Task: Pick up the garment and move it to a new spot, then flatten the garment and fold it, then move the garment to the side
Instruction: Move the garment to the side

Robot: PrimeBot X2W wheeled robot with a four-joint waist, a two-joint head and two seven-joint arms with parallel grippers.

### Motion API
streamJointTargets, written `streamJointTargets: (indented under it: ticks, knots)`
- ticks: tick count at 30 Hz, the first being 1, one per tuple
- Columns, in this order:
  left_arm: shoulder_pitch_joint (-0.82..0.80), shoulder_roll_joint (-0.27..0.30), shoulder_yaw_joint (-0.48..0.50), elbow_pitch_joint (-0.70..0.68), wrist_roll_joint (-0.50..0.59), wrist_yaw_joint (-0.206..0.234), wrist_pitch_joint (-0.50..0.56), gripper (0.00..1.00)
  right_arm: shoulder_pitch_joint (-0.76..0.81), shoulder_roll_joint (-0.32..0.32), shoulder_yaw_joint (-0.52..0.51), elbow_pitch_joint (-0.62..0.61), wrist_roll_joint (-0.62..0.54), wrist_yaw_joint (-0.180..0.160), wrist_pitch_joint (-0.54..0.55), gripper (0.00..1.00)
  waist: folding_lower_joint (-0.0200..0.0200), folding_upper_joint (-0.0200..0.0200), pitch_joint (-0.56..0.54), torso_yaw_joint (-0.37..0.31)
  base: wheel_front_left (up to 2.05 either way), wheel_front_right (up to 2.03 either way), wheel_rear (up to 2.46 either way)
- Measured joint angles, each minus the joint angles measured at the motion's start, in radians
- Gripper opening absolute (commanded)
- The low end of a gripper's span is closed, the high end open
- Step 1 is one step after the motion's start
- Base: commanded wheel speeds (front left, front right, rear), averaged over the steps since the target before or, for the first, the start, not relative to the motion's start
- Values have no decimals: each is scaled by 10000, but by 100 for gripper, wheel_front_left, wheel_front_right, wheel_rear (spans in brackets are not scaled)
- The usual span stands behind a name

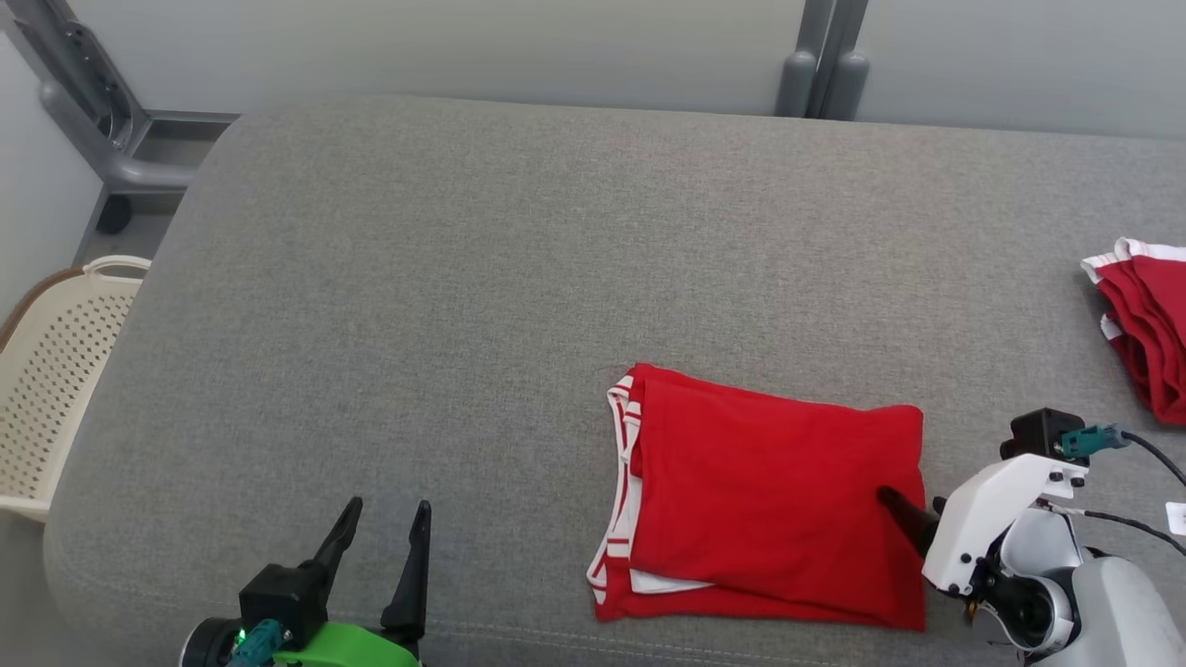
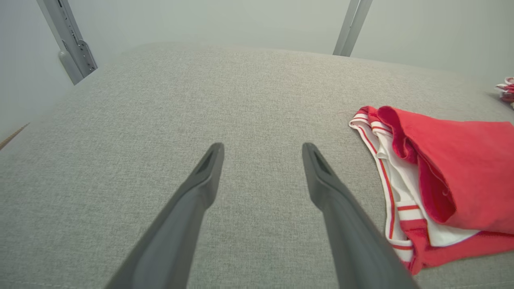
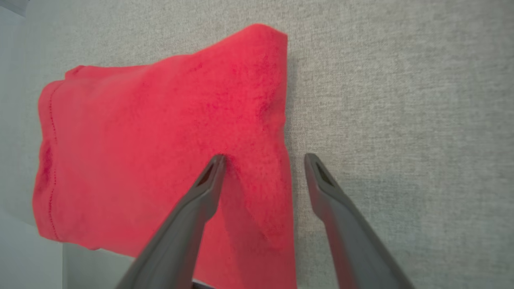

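The garment (image 1: pixel 769 500) is a red shirt with white, red-striped trim, folded into a rectangle on the grey cushioned surface (image 1: pixel 463 278), near its front edge. My right gripper (image 1: pixel 894 505) stands open astride the garment's right edge. In the right wrist view, one finger of that gripper (image 3: pixel 265 158) rests on the red cloth (image 3: pixel 160 140) and the other sits over bare grey fabric. My left gripper (image 1: pixel 389 508) is open and empty at the lower left, well apart from the garment. In the left wrist view the left gripper (image 2: pixel 263 148) points across the surface, with the garment (image 2: pixel 461 168) to its right.
Another red and white garment pile (image 1: pixel 1149 333) lies at the surface's right edge. A cream perforated basket (image 1: pixel 56 371) stands on the floor beyond the left edge. A grey metal frame (image 1: pixel 102 120) runs along the back left.
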Motion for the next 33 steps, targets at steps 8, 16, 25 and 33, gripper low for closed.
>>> streamJointTargets:
  ticks: [8, 16, 25, 33]
  knots:
    - [-102, -111, 25, 73, 33, -21, -2, 100, -427, 0, -151, 752, -207, 0, -226, 100, 0, 0, 324, 315, 0, 0, 0]
    - [-207, -230, 142, 38, 130, -23, -2, 100, -920, -17, -265, 1214, -451, 0, -376, 0, 0, 0, 559, 489, 0, 0, 0]
    - [-224, -407, 326, 102, 297, -148, -4, 100, -1164, 8, -368, 1306, -709, 0, -372, 0, 0, 0, 475, 505, 0, 0, 0]
    - [-216, -431, 499, 63, 407, -190, -6, 100, -1872, 15, 13, 1183, -1570, 0, -255, 0, 0, 0, 437, 219, 0, 0, 0]
